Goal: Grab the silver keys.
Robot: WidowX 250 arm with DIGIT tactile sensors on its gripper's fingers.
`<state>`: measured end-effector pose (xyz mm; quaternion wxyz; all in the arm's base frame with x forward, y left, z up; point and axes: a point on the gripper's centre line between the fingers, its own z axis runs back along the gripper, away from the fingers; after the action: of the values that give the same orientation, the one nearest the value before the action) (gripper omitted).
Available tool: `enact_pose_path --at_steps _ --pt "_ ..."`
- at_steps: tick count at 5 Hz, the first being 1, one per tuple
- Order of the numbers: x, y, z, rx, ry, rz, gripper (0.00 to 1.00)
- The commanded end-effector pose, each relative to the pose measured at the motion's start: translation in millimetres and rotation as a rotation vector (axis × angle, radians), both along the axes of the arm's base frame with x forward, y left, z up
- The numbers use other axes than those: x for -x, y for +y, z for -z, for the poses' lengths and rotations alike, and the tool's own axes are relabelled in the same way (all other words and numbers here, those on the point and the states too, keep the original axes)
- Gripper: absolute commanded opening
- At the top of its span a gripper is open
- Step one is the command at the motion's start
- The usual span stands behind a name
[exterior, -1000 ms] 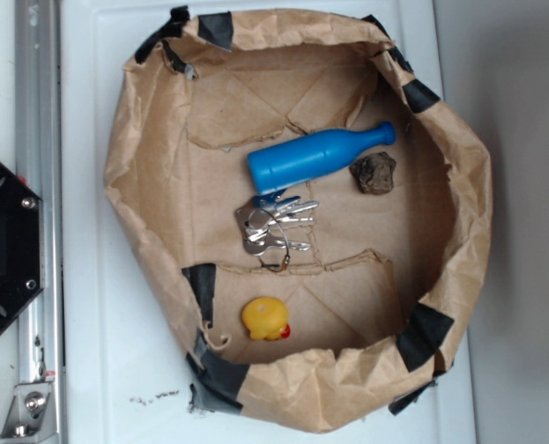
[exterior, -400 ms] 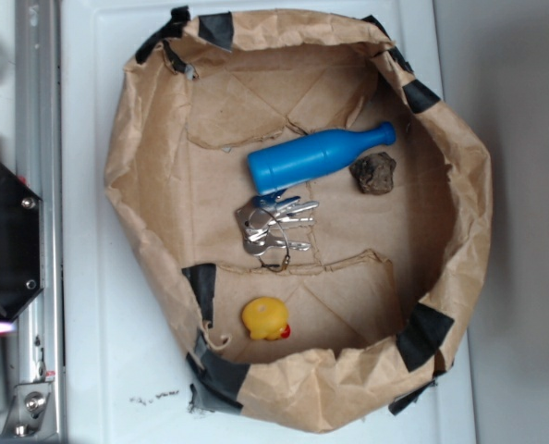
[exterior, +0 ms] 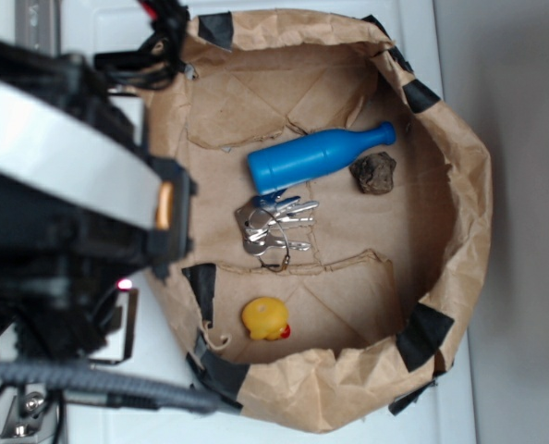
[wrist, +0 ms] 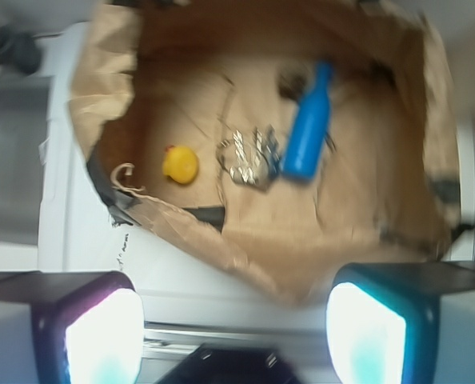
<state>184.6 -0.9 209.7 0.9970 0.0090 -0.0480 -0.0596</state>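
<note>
Exterior view. I see the arm [exterior: 71, 203] filling the left half of the frame, blurred and dark, overlapping the left wall of the paper bag [exterior: 459, 185] that lies open like a shallow bowl on the white table [exterior: 99, 398]. The silver keys [exterior: 274, 229] lie flat on the bag floor at centre frame, just below the blue bottle [exterior: 316, 155], whose base nearly touches their blue tag. A brown rock [exterior: 373, 173] sits right of the bottle; a yellow duck [exterior: 265, 319] sits lower down, apart from the keys. The rolled-down walls keep these loose things in one place, I judge. The fingers do not show here, so this view leaves their state unknown.

Wrist view. I look between the two fingers of the gripper [wrist: 237, 336], which stand wide apart at the lower corners of the frame with nothing between them: the jaws are spread and empty. The keys [wrist: 249, 156] appear upper centre, between the duck [wrist: 180, 164] on their left and the bottle [wrist: 308, 132] on their right, well ahead of the fingertips. The picture is soft, so single keys cannot be told apart.

This view supplies the finger spacing; the exterior view supplies the sharp layout. I judge the approach barely begun, and the bottle's nearness calls for a careful descent.
</note>
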Motion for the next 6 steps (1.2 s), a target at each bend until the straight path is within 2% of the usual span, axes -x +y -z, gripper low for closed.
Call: enact_pose_path --at_steps 1,2,3,4,5,6 --pt "-62 20 -4 0.022 0.008 0.397 1.00" --pt "-81 25 -5 -0.027 -0.072 0.536 1.00" --pt "-72 21 13 -0.070 -0.128 0.714 1.00" --pt "-74 18 41 -0.111 -0.104 0.814 1.00" --pt "-83 30 59 -0.121 -0.053 0.876 1.00" --pt "-83 30 59 -0.121 -0.053 0.876 1.00"
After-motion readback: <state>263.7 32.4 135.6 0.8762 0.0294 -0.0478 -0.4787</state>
